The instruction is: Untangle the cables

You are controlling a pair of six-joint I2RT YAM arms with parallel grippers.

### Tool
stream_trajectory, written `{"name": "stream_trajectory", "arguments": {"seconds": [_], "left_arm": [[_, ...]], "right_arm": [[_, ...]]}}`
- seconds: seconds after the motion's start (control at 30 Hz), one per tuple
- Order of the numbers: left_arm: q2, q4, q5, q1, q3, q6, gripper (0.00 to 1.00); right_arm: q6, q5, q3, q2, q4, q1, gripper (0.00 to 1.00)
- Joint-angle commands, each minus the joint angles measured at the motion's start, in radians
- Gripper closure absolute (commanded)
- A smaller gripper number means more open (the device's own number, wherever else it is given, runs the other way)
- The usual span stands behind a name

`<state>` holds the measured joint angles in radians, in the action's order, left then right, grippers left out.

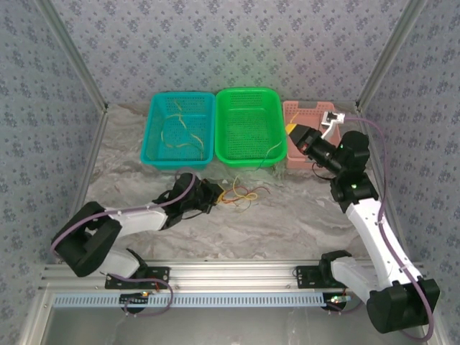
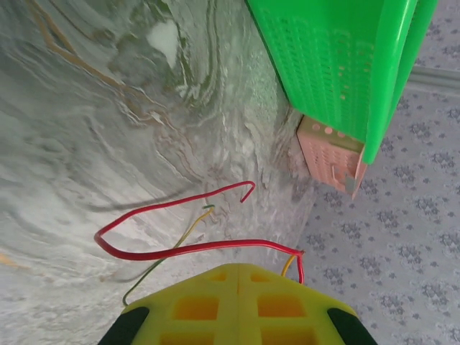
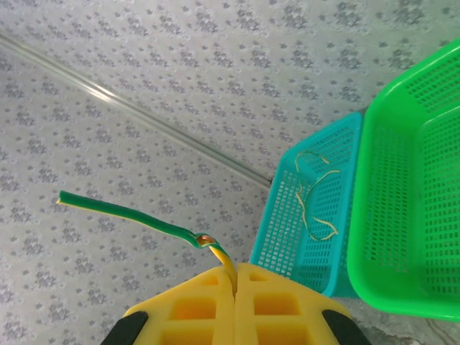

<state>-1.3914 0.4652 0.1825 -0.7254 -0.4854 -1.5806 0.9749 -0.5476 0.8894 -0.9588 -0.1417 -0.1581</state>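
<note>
My left claw [image 2: 238, 269] is pinching the red cable [image 2: 180, 250], right claw [image 3: 235, 272] is pinching a green cable [image 3: 122, 213], and yanking red from bottom-center probably drags that crossing yellow-green strand [image 2: 151, 272] along.

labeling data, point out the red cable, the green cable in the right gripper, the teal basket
red cable [image 2: 201, 248], left wrist view, on its lower run
green cable [image 3: 129, 215], right wrist view, middle of its free stretch
teal basket [image 1: 176, 164], top external view, near rim
</note>
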Motion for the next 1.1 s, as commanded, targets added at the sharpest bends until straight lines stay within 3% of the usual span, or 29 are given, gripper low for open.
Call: {"name": "stream_trajectory", "arguments": {"seconds": [0.0,0.4,0.77,0.9,1.07], "left_arm": [[0.058,-0.149,-0.074,0.017,0.023,0.057,1.00],[0.249,-0.376,-0.189,0.063,0.090,0.138,1.00],[0.372,-0.506,-0.214,0.134,0.134,0.186,1.00],[0.381,-0.513,-0.207,0.155,0.130,0.208,1.00],[0.356,-0.514,-0.196,0.163,0.087,0.251,1.00]], "right_arm": [[0.000,0.000,0.062,0.037,0.024,0.039,1.00],[0.089,-0.044,0.096,0.091,0.047,0.233,1.00],[0.108,-0.089,0.118,0.113,0.062,0.353,1.00],[0.000,-0.178,0.159,0.080,0.060,0.295,1.00],[-0.318,-0.046,0.172,0.108,0.316,0.030,1.00]]}}
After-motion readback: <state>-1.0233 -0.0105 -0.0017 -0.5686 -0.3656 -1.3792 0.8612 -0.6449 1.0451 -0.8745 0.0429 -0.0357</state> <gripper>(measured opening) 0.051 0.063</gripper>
